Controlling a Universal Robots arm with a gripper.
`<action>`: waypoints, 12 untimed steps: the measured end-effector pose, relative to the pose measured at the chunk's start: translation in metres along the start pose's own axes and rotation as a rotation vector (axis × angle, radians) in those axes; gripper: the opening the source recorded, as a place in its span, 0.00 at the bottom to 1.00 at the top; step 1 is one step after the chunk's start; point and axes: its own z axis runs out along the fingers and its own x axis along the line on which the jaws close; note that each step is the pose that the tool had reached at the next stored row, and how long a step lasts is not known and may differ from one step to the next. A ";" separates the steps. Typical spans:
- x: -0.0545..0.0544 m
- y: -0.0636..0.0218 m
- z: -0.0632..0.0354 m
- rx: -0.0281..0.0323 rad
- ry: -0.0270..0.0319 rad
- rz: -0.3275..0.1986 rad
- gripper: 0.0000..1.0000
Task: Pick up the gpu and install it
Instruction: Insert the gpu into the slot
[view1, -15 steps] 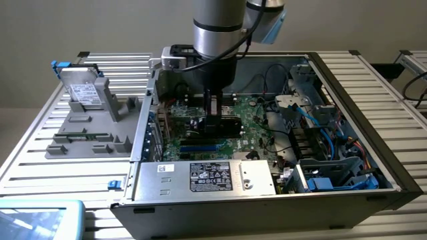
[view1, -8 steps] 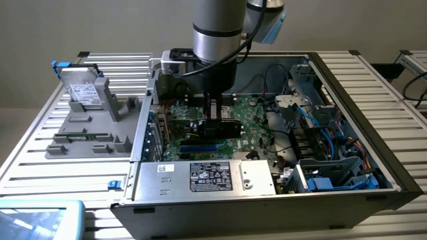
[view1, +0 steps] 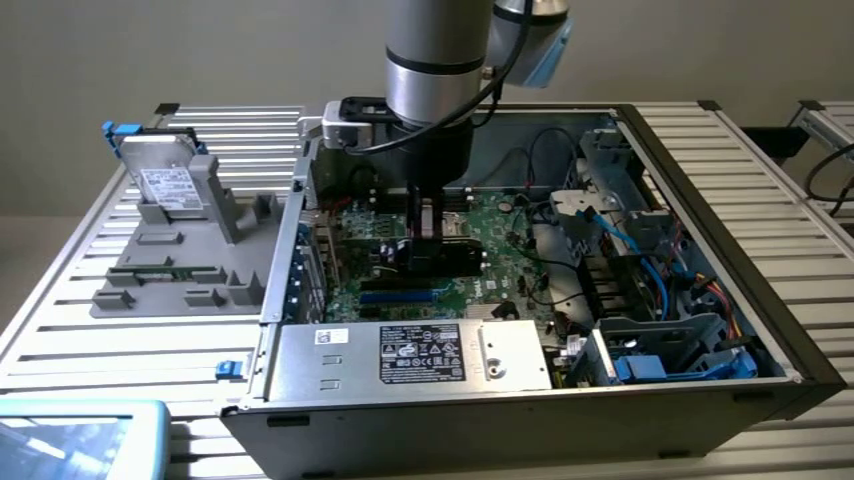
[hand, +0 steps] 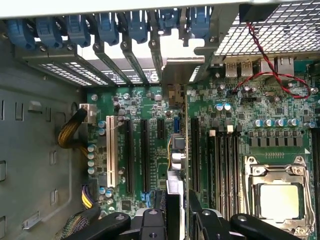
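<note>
Nearest you, the power supply (view1: 416, 354) lies along the front wall of the open case (view1: 534, 425). Behind it you see the arm reaching down over the motherboard (view1: 505, 250). Its gripper (hand: 175, 201) has its jaws clenched on the gpu (hand: 177, 145). The gpu stands on edge between the black slots (hand: 143, 155) and the memory sticks (hand: 225, 160), in front of the CPU socket (hand: 275, 197). Its far end meets the rear bracket row under the blue clips (hand: 107, 27). Farther left, outside the case, a hard drive (view1: 170, 185) leans in a grey holder (view1: 174, 272).

You see a plain grey wall (view1: 200, 50) behind the slatted aluminium table (view1: 747, 160), under even, soft light.
</note>
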 end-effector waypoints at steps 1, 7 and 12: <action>-0.001 0.0001 0.0005 0.0001 0.0002 0.000 0.28; -0.003 0.0000 0.0032 0.0000 0.0022 0.000 0.28; -0.004 0.0001 0.0035 -0.0046 0.0035 0.000 0.28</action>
